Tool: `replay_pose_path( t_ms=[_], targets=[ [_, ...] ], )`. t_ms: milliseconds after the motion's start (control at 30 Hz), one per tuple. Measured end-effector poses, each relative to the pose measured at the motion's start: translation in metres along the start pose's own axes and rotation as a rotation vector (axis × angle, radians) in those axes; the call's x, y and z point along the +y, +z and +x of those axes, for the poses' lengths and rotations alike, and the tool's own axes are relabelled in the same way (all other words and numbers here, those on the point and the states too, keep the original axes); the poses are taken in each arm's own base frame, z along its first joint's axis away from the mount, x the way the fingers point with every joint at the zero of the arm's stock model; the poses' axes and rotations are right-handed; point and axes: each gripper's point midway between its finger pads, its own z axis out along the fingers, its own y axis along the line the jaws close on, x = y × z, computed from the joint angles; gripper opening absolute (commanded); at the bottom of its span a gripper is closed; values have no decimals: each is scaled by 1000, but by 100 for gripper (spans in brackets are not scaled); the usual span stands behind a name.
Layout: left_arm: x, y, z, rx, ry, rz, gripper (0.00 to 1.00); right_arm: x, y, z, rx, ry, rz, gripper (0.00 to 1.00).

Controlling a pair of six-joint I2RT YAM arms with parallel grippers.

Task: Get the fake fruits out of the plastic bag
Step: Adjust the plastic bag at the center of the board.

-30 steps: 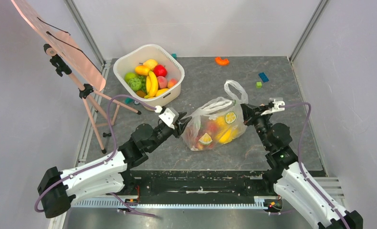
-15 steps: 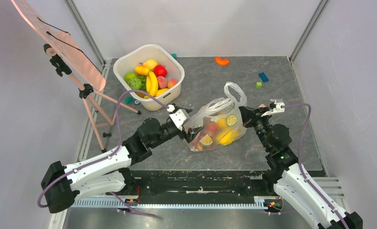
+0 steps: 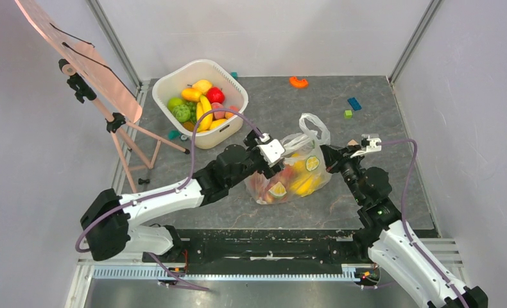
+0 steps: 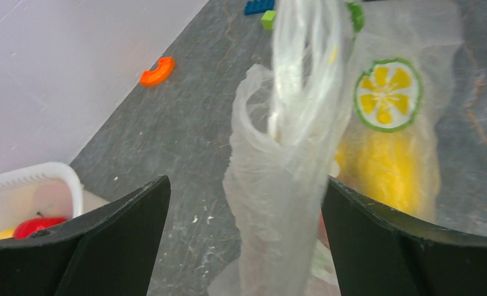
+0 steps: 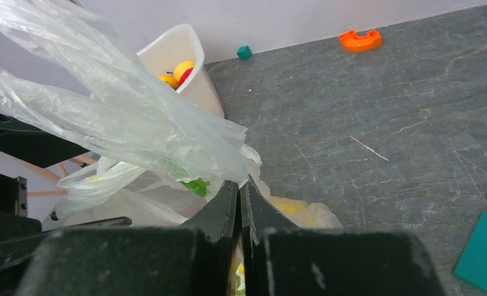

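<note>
The job is at the bag-opening step, I'd say: none of the fake fruits [image 3: 294, 181] are out yet. They are lying heaped inside the plastic bag [image 3: 302, 163], which is sitting near the middle of the overhead view, with a yellow one showing through the film beneath a printed lemon slice in the left wrist view.

The right gripper [image 5: 238, 185] is pinching the bag's film on its right side, jaws pressed together with crinkled plastic rising out from between them. The left gripper [image 4: 246, 185] is standing with its jaws spread wide, straddling a bunched, upright fold of the bag. That fold is running close to the finger at the right of the frame; I cannot tell whether it is touching.

The next move seems to call for the left jaws closing on that fold, then the two arms drawing apart so the mouth gapes enough for a reach inside. The film is thin and slippery, so a shallow bite could let go.

For room, bare table [image 3: 270, 109] is lying above the bag and toward the right of the overhead frame. The white tub [image 3: 163, 83], already holding other fruit, is sitting at upper left, near the left arm's looping cable. An easel [image 3: 103, 83] is crowding the far left, small blocks [image 3: 354, 103] are dotting the upper right, and the table's near edge is running just below the bag.
</note>
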Motion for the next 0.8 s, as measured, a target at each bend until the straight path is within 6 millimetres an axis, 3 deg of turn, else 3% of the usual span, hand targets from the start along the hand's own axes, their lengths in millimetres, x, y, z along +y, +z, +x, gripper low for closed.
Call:
replay_pose_path(
  t_ms=[100,200,300,400,500,600,667,700,800],
  targets=[
    [7,7,9,39,23,-42,67,0,-2,-1,-1,-1,-1,0],
    [9,12,11,57,33,-56,27,1,-4,-3,-9,0,-4,0],
    [8,13,5,49,23,-48,3,0,-8,-8,-24,1,3,0],
    [1,12,-2,25,5,-3,2,-7,-13,-11,-37,4,47,3],
    [-11,0,-13,-45,-32,63,2,-16,-20,-14,-50,14,95,25],
    [-19,-25,-18,-134,-93,92,2,-21,-27,-18,-59,17,127,47],
    [-22,-36,-19,-175,-129,99,3,-21,-30,-22,-60,12,138,74],
    [-23,-40,-19,-190,-144,101,3,-20,-31,-25,-58,6,139,94],
    [-23,-44,-22,-216,-187,99,3,-16,-34,-35,-52,-32,133,98]
  ],
)
